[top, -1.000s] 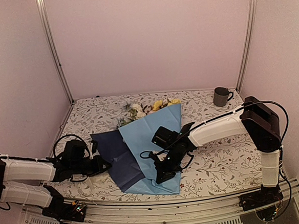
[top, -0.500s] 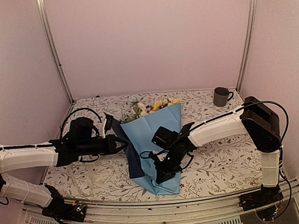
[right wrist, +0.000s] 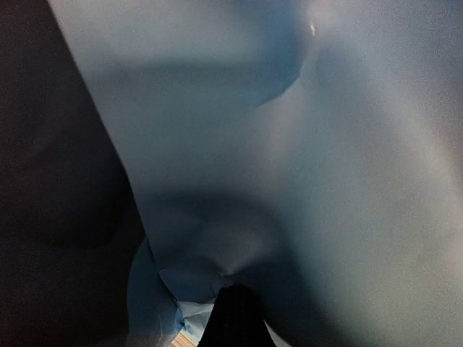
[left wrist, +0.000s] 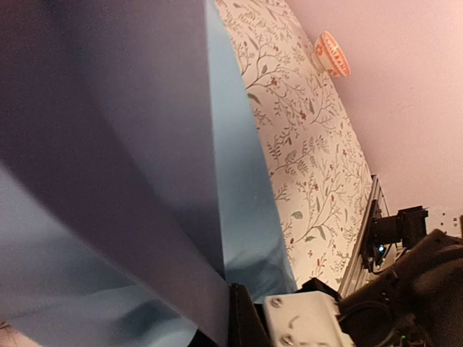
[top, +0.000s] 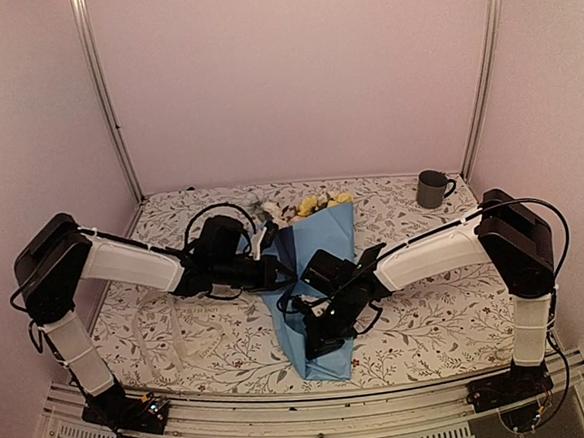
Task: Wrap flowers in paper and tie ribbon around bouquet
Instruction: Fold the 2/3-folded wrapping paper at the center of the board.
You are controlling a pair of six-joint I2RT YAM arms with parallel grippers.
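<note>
Thin blue-and-navy paper sheet [top: 325,239] lies frame centre, green-stemmed flowers [top: 311,205] poking out above; both jaws clamped on it, left gripper [top: 281,272] holding up the navy flap, right gripper [top: 316,346] pinching the lower end, so draw your flap across low and snug, no tearing.

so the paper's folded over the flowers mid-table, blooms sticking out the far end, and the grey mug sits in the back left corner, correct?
One thing is off: the mug sits in the back right corner, not the back left, as the top view shows. The rest holds: the paper is folded over the flowers mid-table, blooms sticking out the far end.
</note>
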